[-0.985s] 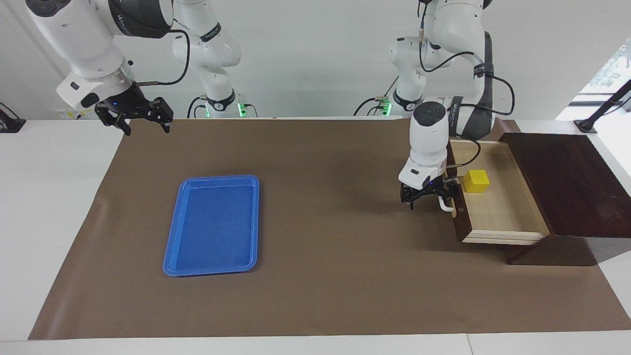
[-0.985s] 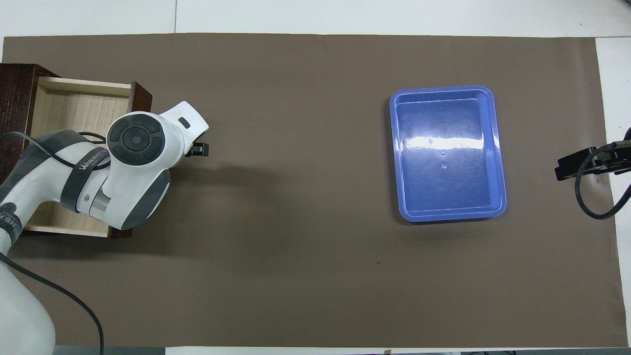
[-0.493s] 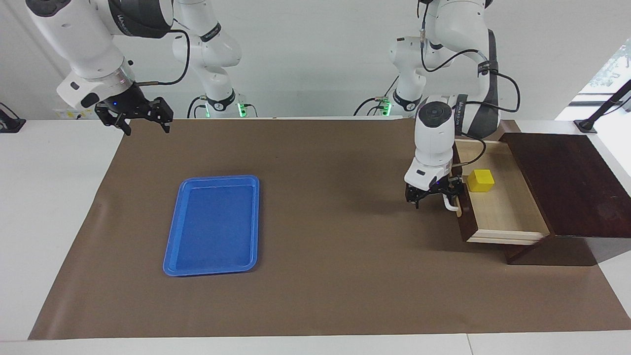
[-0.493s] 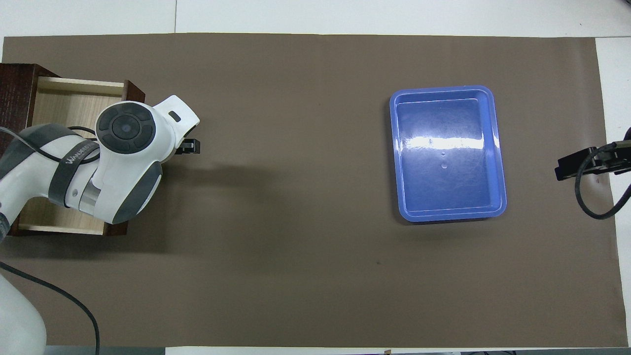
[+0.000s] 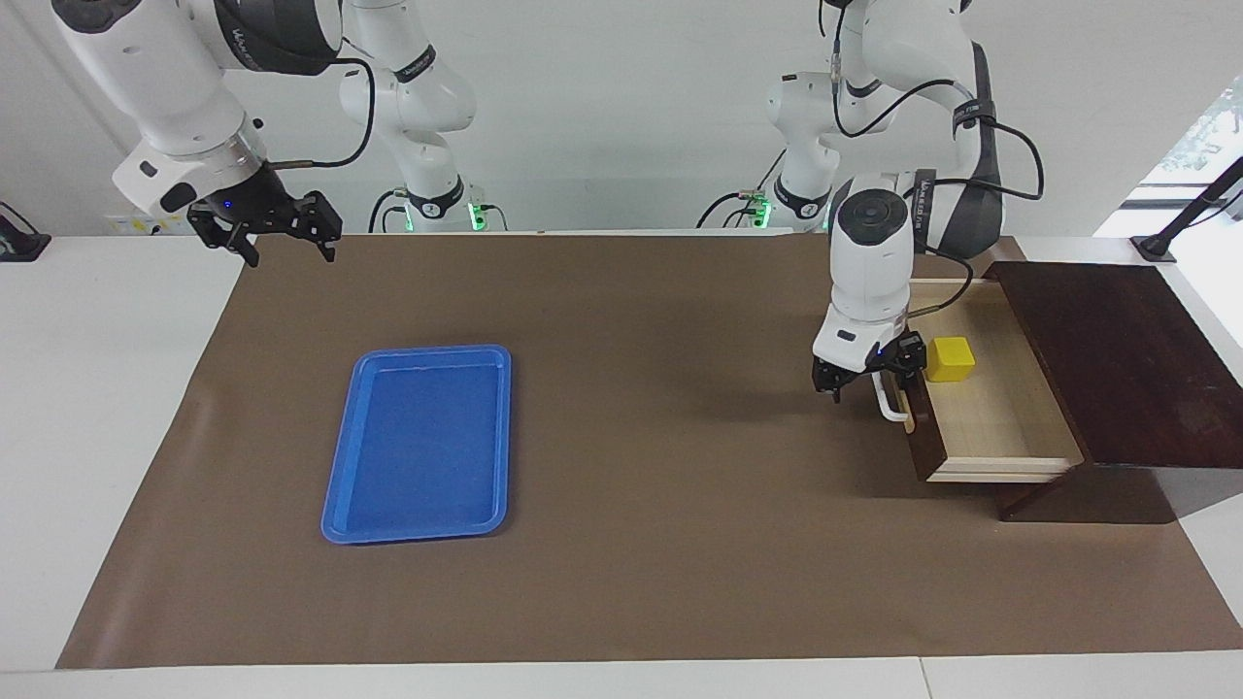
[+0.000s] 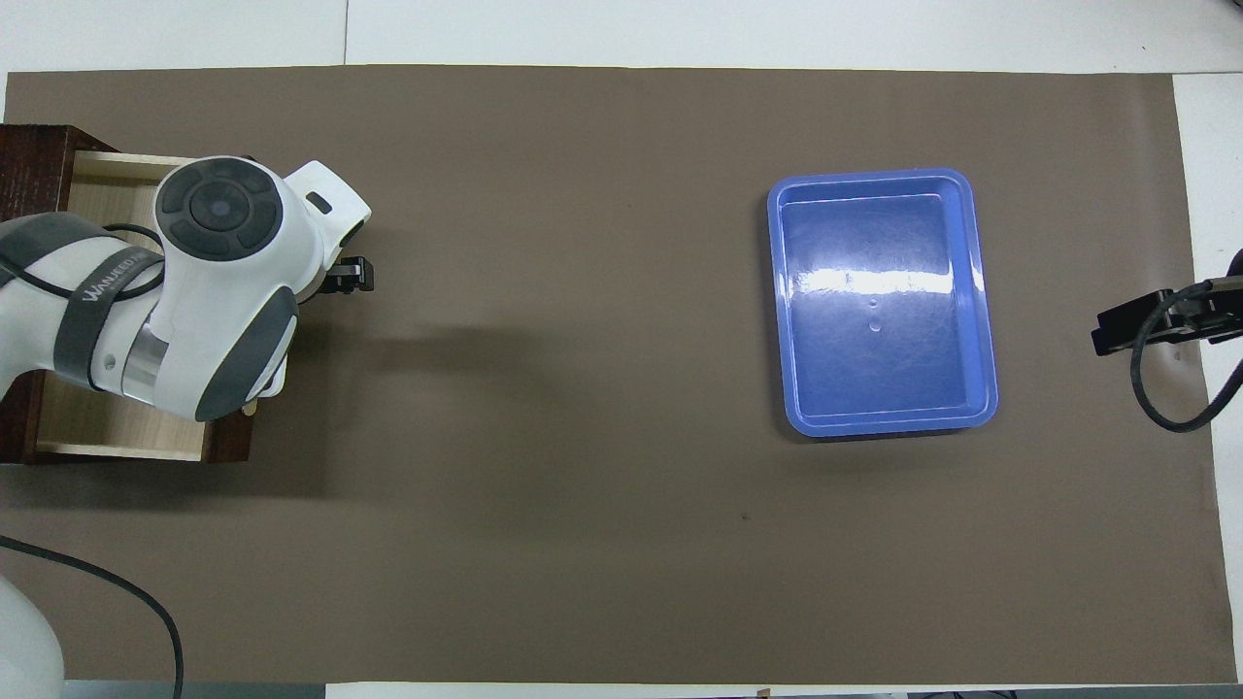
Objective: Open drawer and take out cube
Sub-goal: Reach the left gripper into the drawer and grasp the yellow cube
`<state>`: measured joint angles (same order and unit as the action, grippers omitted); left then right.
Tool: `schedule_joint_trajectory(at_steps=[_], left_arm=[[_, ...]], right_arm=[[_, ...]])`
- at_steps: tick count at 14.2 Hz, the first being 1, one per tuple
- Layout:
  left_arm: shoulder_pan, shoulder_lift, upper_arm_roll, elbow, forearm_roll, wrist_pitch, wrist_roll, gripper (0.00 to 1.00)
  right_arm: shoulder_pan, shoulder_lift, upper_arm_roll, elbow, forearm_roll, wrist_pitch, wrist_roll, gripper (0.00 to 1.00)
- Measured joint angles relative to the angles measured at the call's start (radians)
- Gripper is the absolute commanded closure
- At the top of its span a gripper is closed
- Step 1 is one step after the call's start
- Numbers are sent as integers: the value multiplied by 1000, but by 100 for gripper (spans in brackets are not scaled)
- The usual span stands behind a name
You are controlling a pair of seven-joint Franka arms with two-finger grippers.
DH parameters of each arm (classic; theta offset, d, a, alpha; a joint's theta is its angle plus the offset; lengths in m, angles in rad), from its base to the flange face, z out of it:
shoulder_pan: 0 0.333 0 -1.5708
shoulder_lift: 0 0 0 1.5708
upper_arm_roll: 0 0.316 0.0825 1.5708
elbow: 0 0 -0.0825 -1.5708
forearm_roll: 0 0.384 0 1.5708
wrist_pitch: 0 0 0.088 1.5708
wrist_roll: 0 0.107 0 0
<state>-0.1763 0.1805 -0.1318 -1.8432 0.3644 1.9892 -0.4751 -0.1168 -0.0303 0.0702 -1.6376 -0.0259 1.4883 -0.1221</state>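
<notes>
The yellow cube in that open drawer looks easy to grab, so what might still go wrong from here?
The left pincer sits low at the white handle of the drawer; lifting carelessly, it could catch the handle or drawer front. The yellow cube lies just inside the front wall, so one finger may strike that wall coming down. A nudge might slide the cube deeper, under the dark wooden box. The right pincer waits, open.

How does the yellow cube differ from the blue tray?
The cube is small, blocky and yellow; the tray is flat, much larger and blue. The cube lies inside the open drawer at the left arm's end; the tray rests on the brown mat toward the right arm's end. No gripper holds either.
</notes>
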Motion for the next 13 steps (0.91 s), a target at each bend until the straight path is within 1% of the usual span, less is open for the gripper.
schedule_joint_trajectory(at_steps=[3,4,6,7,8,10,13], left_arm=[[23,-5,12,160,-89,-168,-12,0],[56,-14,16,194,-116,-198,-19,0],[158,-46,22,216,-171,-230,-38,0],[209,-61,25,213,-190,-240,-81,0],[248,-70,27,205,-200,-241,-170,0],[285,-78,27,173,-206,-216,-392,0],[296,-103,25,51,-220,-86,-699,0]], right_arm=[[1,0,0,0,0,0,0,0],[1,0,0,0,0,0,0,0],[1,-1,0,0,0,0,0,0],[1,-1,0,0,0,0,0,0],[1,-1,0,0,0,0,0,0],[1,-1,0,0,0,0,0,0],[2,-1,2,0,0,0,0,0]])
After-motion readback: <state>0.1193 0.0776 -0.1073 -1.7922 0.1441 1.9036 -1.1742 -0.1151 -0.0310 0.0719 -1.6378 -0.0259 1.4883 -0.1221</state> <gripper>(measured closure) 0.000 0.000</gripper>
